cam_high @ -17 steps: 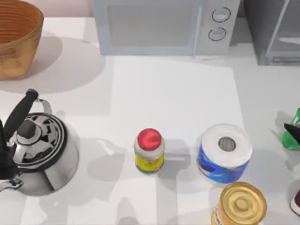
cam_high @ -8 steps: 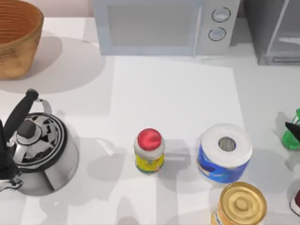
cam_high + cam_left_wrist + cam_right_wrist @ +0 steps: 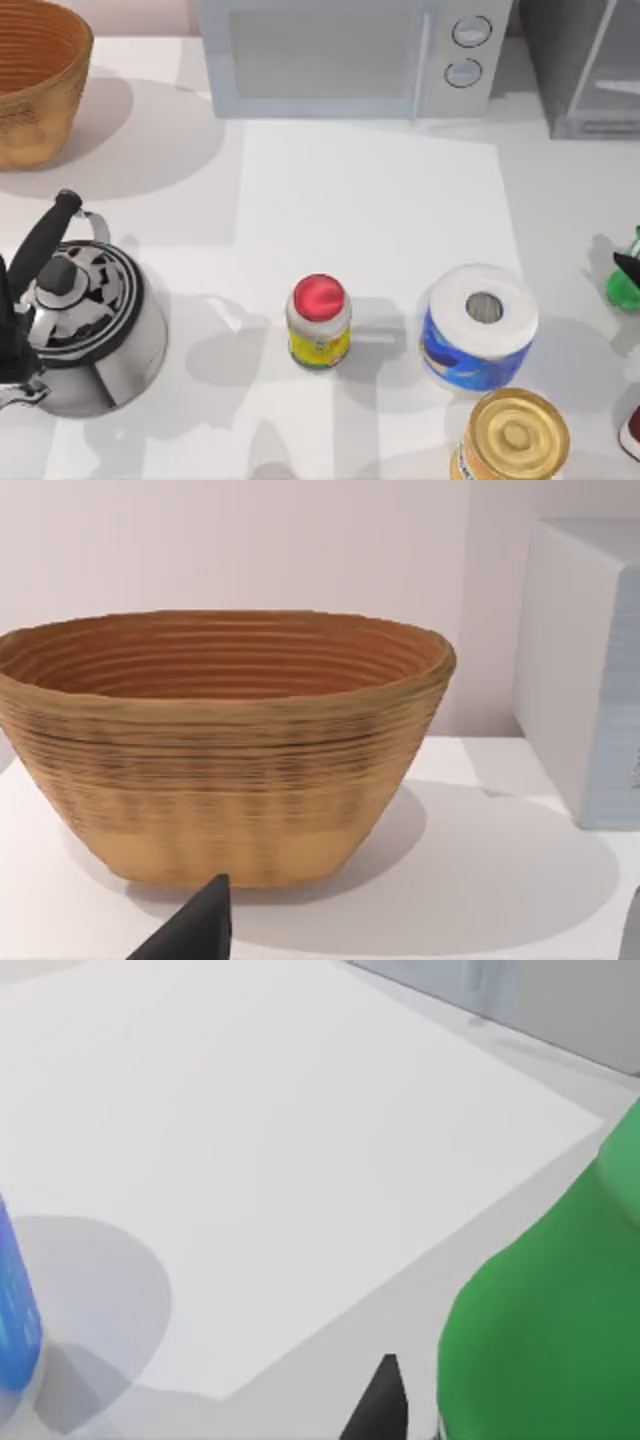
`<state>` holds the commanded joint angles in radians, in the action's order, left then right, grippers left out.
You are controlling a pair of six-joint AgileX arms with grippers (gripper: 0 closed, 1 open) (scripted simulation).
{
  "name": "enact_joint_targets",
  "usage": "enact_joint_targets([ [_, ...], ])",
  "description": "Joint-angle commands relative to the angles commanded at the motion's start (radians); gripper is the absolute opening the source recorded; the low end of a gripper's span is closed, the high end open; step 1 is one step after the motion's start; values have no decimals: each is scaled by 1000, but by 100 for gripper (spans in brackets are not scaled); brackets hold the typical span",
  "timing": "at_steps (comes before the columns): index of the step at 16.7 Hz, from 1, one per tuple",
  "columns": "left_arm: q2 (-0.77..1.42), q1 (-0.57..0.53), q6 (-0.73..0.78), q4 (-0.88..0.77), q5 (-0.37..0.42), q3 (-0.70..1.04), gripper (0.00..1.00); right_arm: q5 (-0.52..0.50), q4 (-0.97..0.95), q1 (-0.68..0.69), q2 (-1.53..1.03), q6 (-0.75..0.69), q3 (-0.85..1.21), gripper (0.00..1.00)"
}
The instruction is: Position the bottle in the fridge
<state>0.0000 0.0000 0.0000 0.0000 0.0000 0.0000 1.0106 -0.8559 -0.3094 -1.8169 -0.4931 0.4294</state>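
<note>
Sitting at the table's far right edge, the bottle [image 3: 624, 287] appears held in the right gripper [image 3: 627, 268], whose dark finger [image 3: 378, 1405] lies just beside its green body. The fridge [image 3: 585, 65] stands at the back right corner, well apart, beside the microwave [image 3: 345, 55]. Whether the left gripper [image 3: 190, 930] near the basket [image 3: 215, 740] is open, I cannot tell.

Bare white table [image 3: 370, 200] lies open between the light grey microwave [image 3: 340, 55] and the red-capped yellow-labelled jar [image 3: 319, 322]; a blue-wrapped paper roll [image 3: 478, 327] and gold-lidded tin [image 3: 512, 435] crowd the front right.
</note>
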Motion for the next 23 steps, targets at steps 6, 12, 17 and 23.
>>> enact_joint_targets([
  [6,0,0,0,0,0,0,100,175,353,-138,64,-294,185,1],
  [12,0,0,0,0,0,0,100,219,821,-271,94,-534,310,1],
  [17,0,0,0,0,0,0,100,217,948,-323,92,-535,332,1],
  [23,0,0,0,0,0,0,100,208,945,-275,118,-524,314,1],
])
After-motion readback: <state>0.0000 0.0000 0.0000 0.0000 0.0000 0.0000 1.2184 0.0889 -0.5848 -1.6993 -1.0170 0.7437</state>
